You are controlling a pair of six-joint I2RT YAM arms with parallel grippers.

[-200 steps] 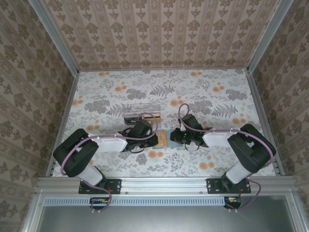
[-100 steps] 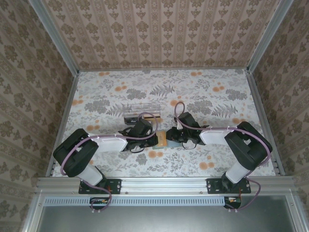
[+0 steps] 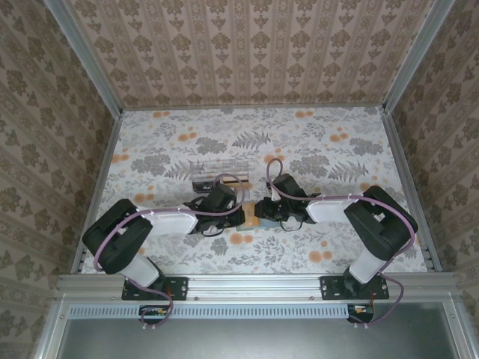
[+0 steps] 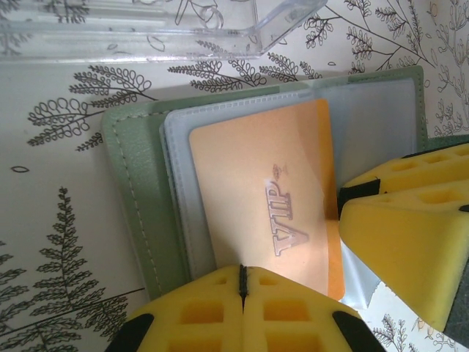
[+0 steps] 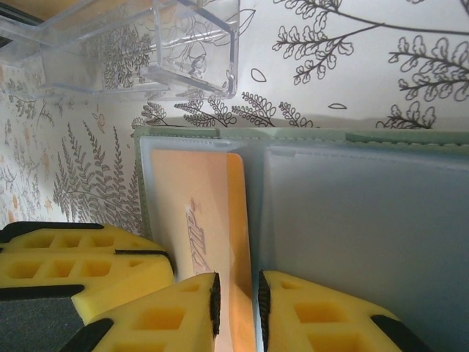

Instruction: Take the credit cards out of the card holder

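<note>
On the tabletop (image 3: 337, 142), top view: showing the card holder (image 3: 252, 217) near the clear box (image 3: 221, 166). Left wrist: showing the left tool (image 4: 242, 293), fully closed, over the orange card (image 4: 256, 198). Right wrist: showing the right tool (image 5: 236, 308) narrowly parted at that card's edge.

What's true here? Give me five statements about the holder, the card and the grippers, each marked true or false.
1. The holder lies open. True.
2. The card is out of the holder, lying apart from it. False: the orange card lies within the holder, among its clear sleeves.
3. The left gripper is wide open. False: its jaws are shut, at the card's edge.
4. A clear box lies beside the holder. True.
5. The right gripper is far from the card. False: its jaws stand slightly apart right over the card.
</note>
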